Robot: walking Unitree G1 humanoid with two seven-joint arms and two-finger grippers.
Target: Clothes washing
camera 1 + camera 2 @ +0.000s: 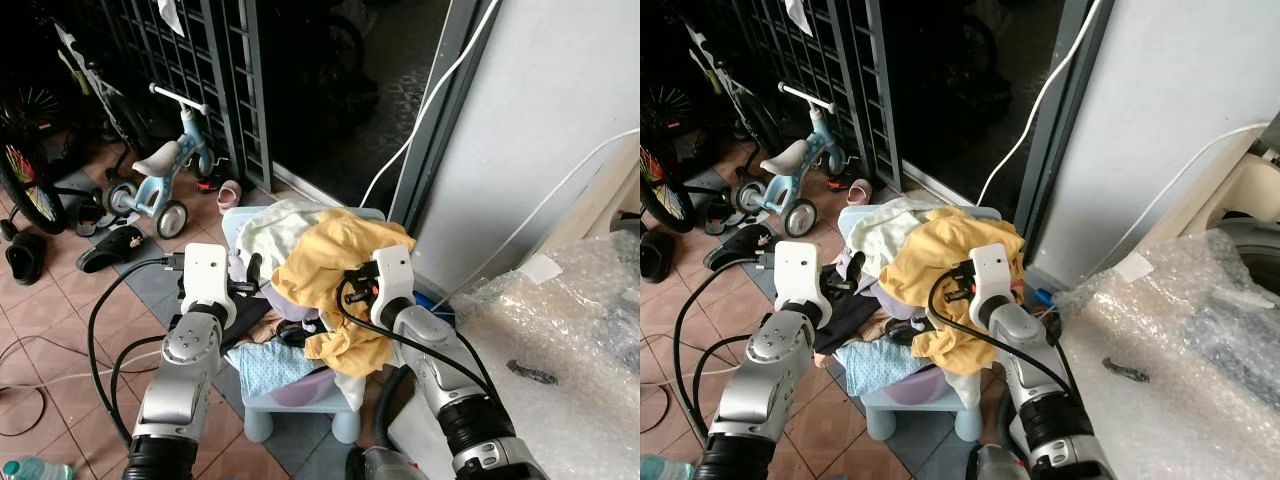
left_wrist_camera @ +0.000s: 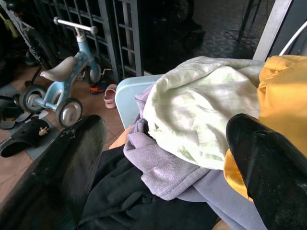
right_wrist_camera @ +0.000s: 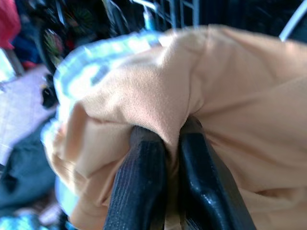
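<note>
Right gripper (image 3: 165, 143) was pinched tight on a bunched fold of the soft yellow-orange cotton garment (image 1: 335, 265), both black fingers (image 3: 139, 187) pressed together with cloth squeezed between them; the fold bulged out over the tips. Left gripper (image 2: 163, 158) was spread wide, fingers either side of the pile and touching nothing I could confirm, aimed at the pale green crumpled cloth (image 2: 196, 110) and the lilac knit sweatshirt (image 2: 165, 165) under it, with a black garment (image 2: 134, 201) lower down. All of it sat heaped on a light blue plastic child's chair (image 1: 250, 425) directly ahead of the robot, the yellow piece on top toward 1 o'clock of the heap, draping down its 5 o'clock side; a teal printed cloth (image 1: 275, 365) hung out at 7 o'clock. My read on handling: light, limp, no stiffness, not fragile, not slippery; a pinch on a gathered fold should hold, but the rest will trail and may drag neighbours off the pile. Best hold is a thick bunch near the top, as taken. No real long axis while crumpled; the drape ran roughly 12 to 6 o'clock, so I'd expect it to hang vertical once lifted. Outward: white cable (image 1: 430, 110) up the grey door frame at 12, bubble wrap sheet (image 1: 560, 330) at 3, blue toddler tricycle (image 1: 160, 175) and black sandals (image 1: 110, 250) on the terracotta tiled floor (image 1: 50, 300) at 10.
</note>
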